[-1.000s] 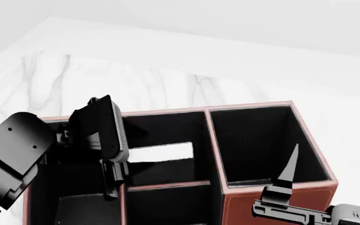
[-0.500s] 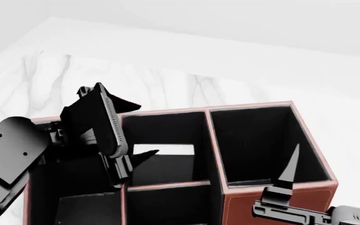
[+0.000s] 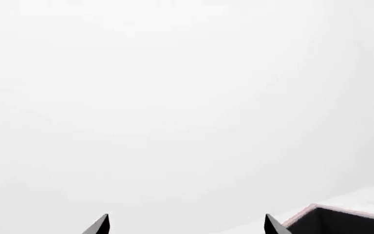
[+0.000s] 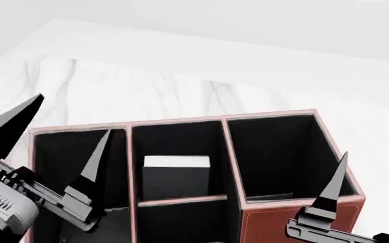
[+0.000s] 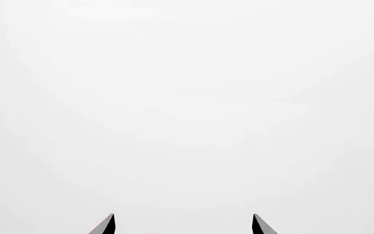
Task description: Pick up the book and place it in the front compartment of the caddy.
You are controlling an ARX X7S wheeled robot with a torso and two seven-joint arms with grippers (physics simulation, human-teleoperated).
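Since a second ago we've pulled the left gripper (image 4: pixel 52 136) back out of the caddy (image 4: pixel 296 215); it's spread wide, holding nothing. Book (image 4: pixel 176 176) stands upright in the middle back compartment (image 4: pixel 174 139), just right of it. Right gripper (image 4: pixel 377 187) looks open and empty too.

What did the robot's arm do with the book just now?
The left gripper let go of the book and pulled back up and to the left, out of the caddy, its fingers apart. The book stands in the middle back compartment. The caddy stayed put; the right gripper shifted slightly.
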